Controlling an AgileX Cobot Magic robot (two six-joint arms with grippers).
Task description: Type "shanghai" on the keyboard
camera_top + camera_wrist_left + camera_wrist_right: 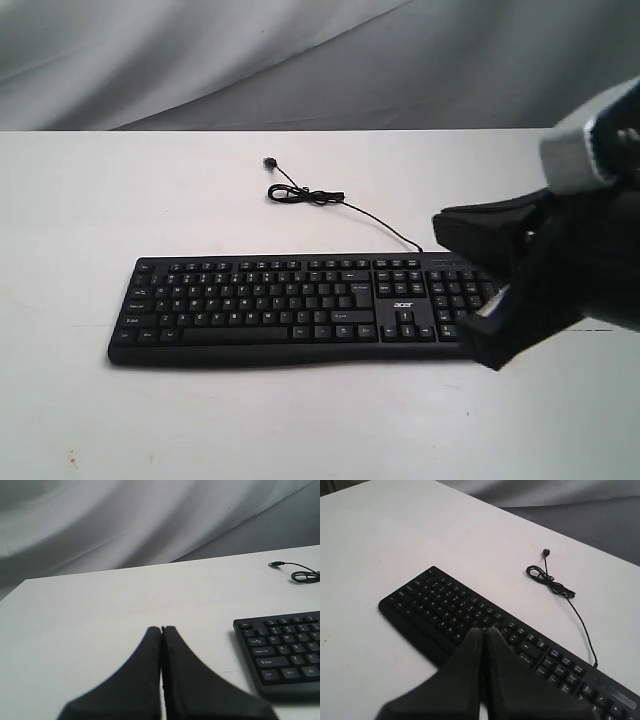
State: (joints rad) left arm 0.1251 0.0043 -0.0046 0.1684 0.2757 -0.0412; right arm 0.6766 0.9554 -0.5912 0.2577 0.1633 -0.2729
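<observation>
The black keyboard (290,312) with white legends lies flat across the middle of the white table (90,200), number pad to the right. My right gripper (483,629) is shut with nothing in it. Its tips hover high above the table, clear of the keys (445,605). In the exterior view the right gripper (510,285) looms large and covers the number pad end. My left gripper (161,628) is shut and empty over bare table, off the Esc end of the keyboard (285,655). It is out of the exterior view.
The thin black cable (310,195) runs from the keyboard's back edge to a loose coil and plug on the table behind it. A grey cloth backdrop (300,60) hangs beyond the table's far edge.
</observation>
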